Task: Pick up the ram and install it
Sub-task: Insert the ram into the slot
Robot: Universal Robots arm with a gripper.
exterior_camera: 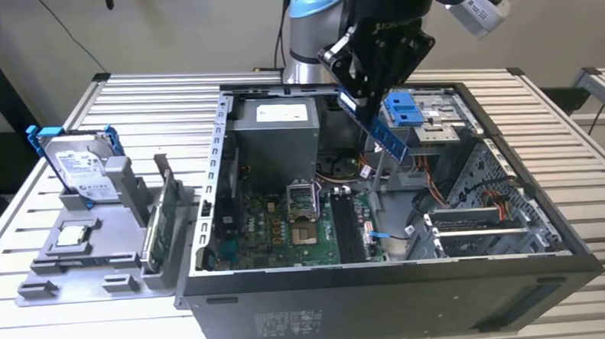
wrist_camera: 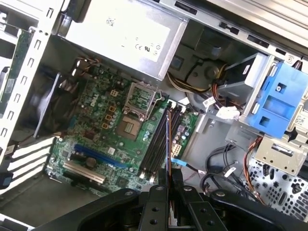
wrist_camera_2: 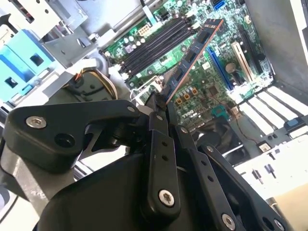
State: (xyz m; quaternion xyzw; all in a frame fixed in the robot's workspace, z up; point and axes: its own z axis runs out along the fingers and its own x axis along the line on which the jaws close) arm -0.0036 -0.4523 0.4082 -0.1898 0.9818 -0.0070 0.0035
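The gripper [exterior_camera: 353, 98] has its fingers clamped on the ram [exterior_camera: 376, 132], which hangs tilted above the motherboard [exterior_camera: 285, 235], over this motherboard's black memory slots [wrist_camera: 155, 142], not yet inside them.

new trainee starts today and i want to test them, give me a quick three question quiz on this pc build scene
1. True or false: the black pincer is shut on the long, thin, dark blue-green ram stick.
2. Fill in: in the exterior view, the silver hard drive in a blue frame stands in the grey plastic rack on the view's ____ of the open dark grey computer case.
3. Where is the ram stick? A) in that rack B) held in the air over the open case C) lying on the hard drive
Key: 1 true; 2 left; 3 B
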